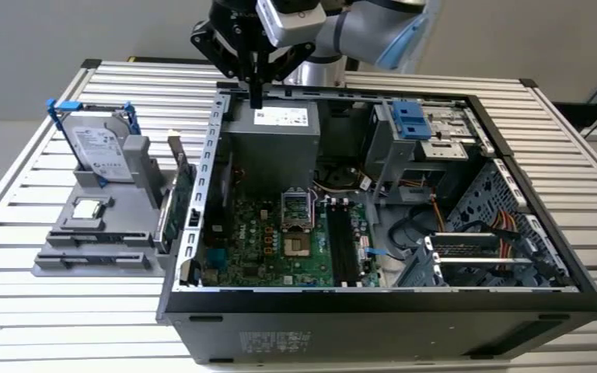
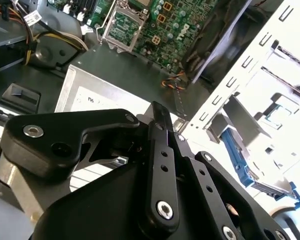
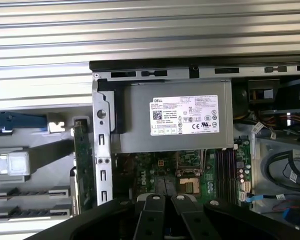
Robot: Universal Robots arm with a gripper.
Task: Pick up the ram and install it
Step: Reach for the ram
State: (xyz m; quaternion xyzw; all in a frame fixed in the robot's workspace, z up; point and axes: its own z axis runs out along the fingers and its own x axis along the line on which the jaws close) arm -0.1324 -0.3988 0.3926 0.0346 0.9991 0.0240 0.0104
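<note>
A slatted worktop (image 1: pixel 29 311) carries an open computer case (image 1: pixel 382 311) and, at the exterior view's left, a grey holder (image 1: pixel 91 260). A green card stands on edge along the holder's edge nearest the case. The gripper (image 1: pixel 255 99) hangs over the case's far rim, clenched on nothing and well apart from the ram.

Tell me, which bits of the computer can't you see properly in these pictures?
- Green board beside the case: edge-on in the exterior view, so its face is hidden.
- Power supply: in the second wrist view, partly covered by the gripper.
- Processor socket: cut off by the same view's edge.
- Memory slots: in the exterior view, too small to tell how the latches stand.
</note>
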